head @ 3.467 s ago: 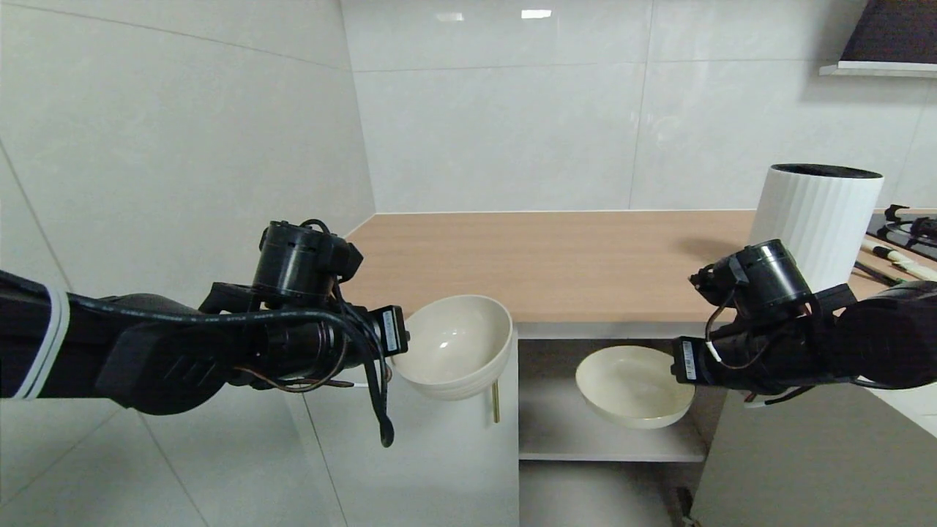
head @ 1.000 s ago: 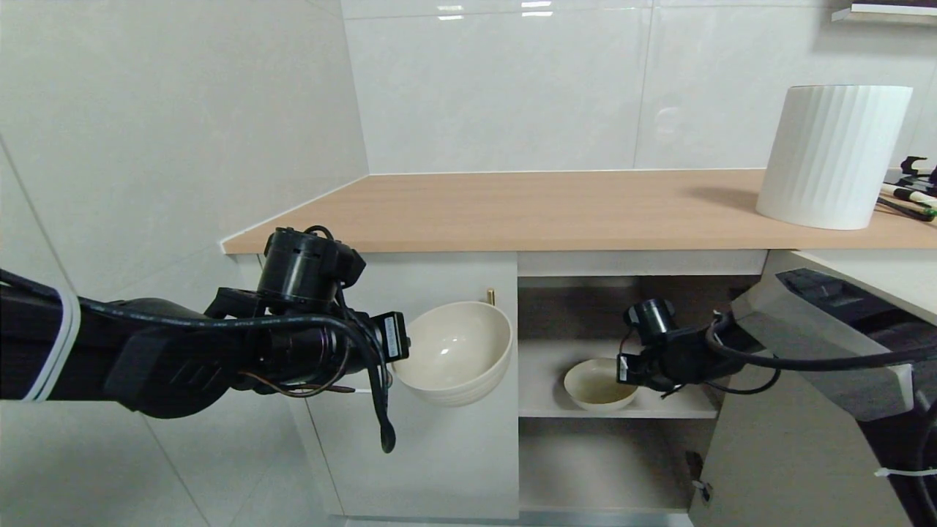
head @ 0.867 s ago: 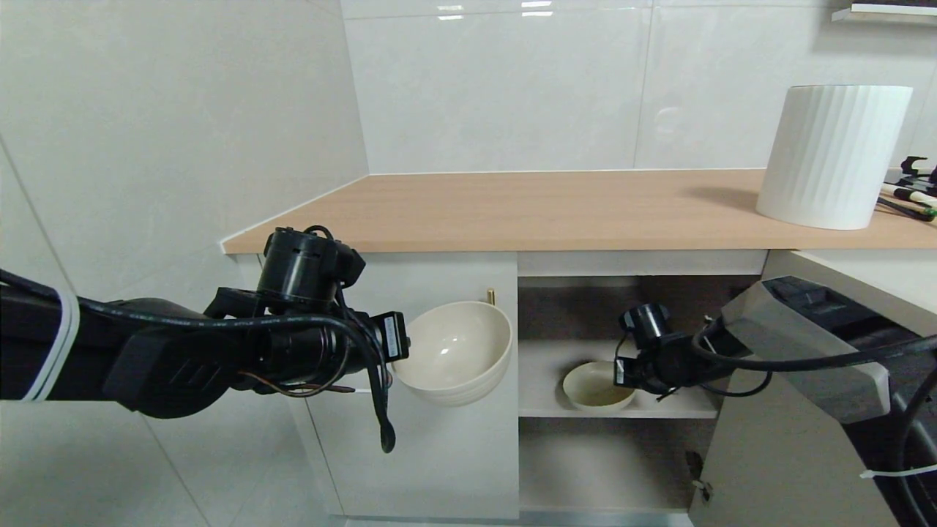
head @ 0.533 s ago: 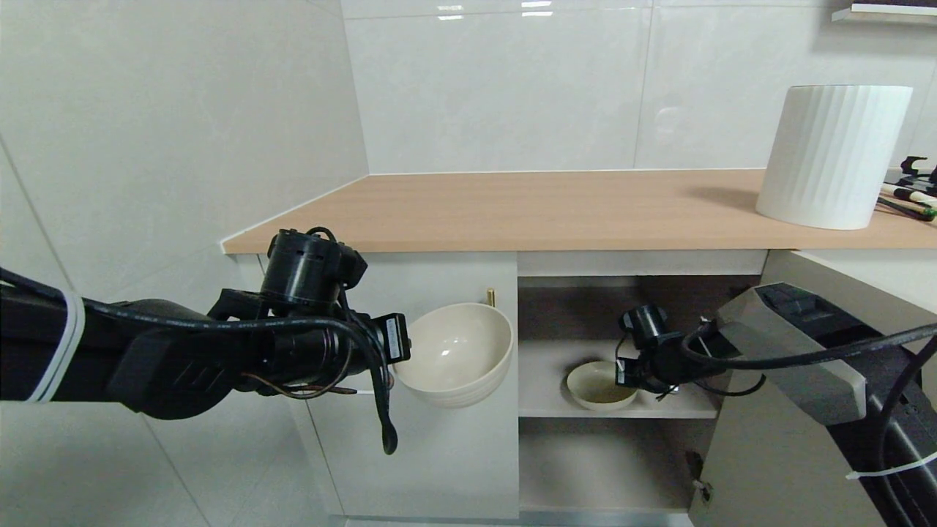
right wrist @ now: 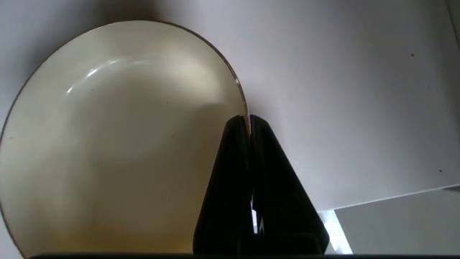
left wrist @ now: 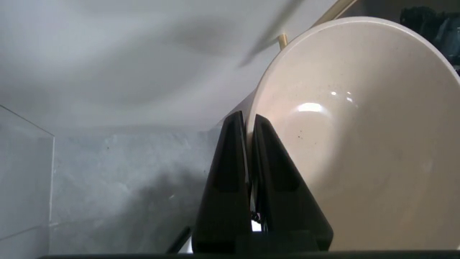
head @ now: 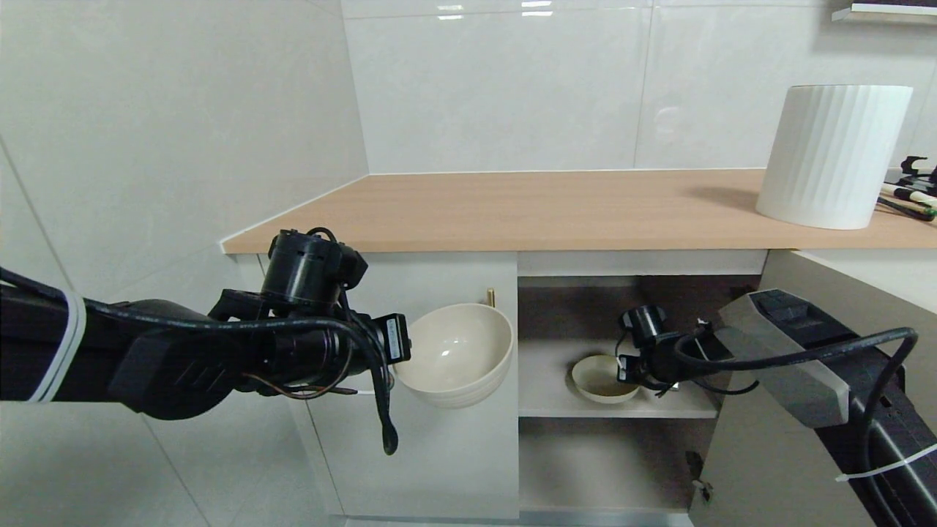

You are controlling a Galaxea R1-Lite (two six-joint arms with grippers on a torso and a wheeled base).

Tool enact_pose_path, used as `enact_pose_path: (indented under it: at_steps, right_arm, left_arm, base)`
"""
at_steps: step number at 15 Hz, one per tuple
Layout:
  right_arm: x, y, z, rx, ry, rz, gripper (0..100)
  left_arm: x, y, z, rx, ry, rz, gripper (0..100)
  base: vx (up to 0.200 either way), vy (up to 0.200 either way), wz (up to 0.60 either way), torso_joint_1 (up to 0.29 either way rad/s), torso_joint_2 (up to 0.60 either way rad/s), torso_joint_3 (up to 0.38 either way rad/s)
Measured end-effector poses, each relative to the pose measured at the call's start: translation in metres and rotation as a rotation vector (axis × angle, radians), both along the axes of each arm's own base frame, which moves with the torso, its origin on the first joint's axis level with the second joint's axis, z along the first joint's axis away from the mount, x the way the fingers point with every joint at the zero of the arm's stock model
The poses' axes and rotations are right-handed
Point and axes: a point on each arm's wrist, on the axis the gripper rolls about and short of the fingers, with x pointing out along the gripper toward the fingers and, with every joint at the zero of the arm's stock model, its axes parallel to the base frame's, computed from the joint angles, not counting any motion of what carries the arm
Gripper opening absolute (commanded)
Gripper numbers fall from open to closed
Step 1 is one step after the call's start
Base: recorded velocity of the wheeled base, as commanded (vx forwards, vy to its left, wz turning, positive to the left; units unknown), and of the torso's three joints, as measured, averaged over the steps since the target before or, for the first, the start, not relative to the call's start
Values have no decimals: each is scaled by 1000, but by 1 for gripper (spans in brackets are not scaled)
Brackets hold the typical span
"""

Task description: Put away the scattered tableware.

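Count of tableware in sight: two bowls, both cream-coloured, one per gripper.

Bowl 1, the larger bowl [head: 454,355]: held in the air by the left gripper [head: 401,351], in front of the closed cupboard door [head: 432,454] and below the table's edge. It is tipped on its side with the opening facing me. In the left wrist view the two fingers [left wrist: 231,155] are pressed together on the rim, one inside and one outside. It touches nothing else that I can see.

Bowl 2, the smaller bowl [head: 602,377]: inside the open cupboard compartment to the right of that door, over the upper shelf [head: 545,399]. The right gripper [head: 621,369] is clamped on its rim at the side nearer the arm; the right wrist view shows the fingers [right wrist: 233,155] pinched onto the edge. The bowl sits slightly tilted. I cannot tell whether its base touches the shelf.

Cupboard: one shelf, with a second bay under it. One brass handle [head: 491,296] shows just above the larger bowl.

Table [head: 542,208]: one white ribbed container [head: 834,154] stands upright near the right end. A few utensils [head: 908,196] lie beyond it at the edge, too small to count or identify.
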Motion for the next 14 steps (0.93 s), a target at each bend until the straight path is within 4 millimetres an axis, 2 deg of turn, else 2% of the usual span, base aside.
enact_pose_path:
  at_steps: [3, 4, 10, 12, 14]
  right_arm:
    - [0, 0, -1, -1, 0, -2, 0]
    - [0, 0, -1, -2, 0, -4, 100]
    - [0, -1, 0, 1, -8, -23, 100]
    - [-1, -2, 7, 13, -19, -42, 100]
    - [-10, -3, 18, 24, -10, -52, 100]
  left_arm:
    - [0, 0, 0, 0, 1, -1, 0]
    - [0, 0, 0, 0, 1, -1, 0]
    - [0, 0, -1, 1, 3, -1, 0]
    - [0, 0, -1, 1, 3, -2, 0]
    - [0, -5, -3, 4, 9, -16, 0]
  base:
    - [0, 0, 0, 0, 0, 0]
    - [0, 0, 0, 0, 0, 0]
    - [0, 0, 0, 0, 0, 0]
    - [0, 0, 0, 0, 0, 0]
    - [0, 0, 0, 0, 0, 0]
